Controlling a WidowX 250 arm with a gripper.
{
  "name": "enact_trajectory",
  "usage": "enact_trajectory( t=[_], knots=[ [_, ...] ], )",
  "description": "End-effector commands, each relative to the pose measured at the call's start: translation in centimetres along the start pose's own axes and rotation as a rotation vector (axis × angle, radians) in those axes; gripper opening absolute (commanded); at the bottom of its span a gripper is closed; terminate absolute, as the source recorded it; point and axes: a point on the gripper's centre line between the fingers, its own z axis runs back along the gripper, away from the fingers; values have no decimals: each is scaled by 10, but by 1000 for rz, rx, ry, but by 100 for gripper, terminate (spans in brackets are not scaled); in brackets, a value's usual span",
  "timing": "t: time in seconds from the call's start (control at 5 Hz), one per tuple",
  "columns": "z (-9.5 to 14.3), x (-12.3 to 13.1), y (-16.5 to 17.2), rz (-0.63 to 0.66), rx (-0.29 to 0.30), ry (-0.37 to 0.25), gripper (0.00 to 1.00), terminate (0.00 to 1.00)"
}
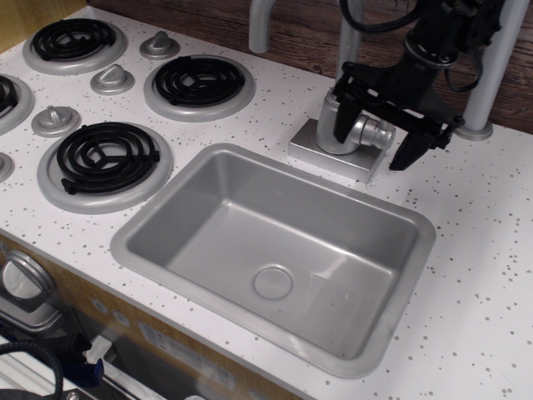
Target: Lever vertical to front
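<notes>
The faucet base (321, 146) stands behind the sink (166, 196). Its short round side stub (379, 133) points to the right. The paddle of the lever rises from that stub and is almost wholly hidden behind my black gripper's body. My gripper (371, 148) comes down from above and is open. One finger (344, 117) is on the left of the stub against the faucet column, and the other finger (414, 143) is on its right. The stub lies between them, and I see no contact with either finger.
The curved spout pipe (261, 25) rises at the back. A grey upright post (487, 75) stands just right of the gripper. Several black stove burners (104, 157) and conical silver knobs (112, 79) fill the left of the counter. A wooden wall runs behind.
</notes>
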Motion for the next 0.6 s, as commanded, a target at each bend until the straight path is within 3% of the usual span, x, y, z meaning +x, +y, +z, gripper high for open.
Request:
enact_trajectory(
  t=[0.0, 0.4],
  knots=[
    [39, 21, 6, -30, -19, -119, 100, 0],
    [43, 41, 7, -89, -10, -118, 100, 0]
  ],
)
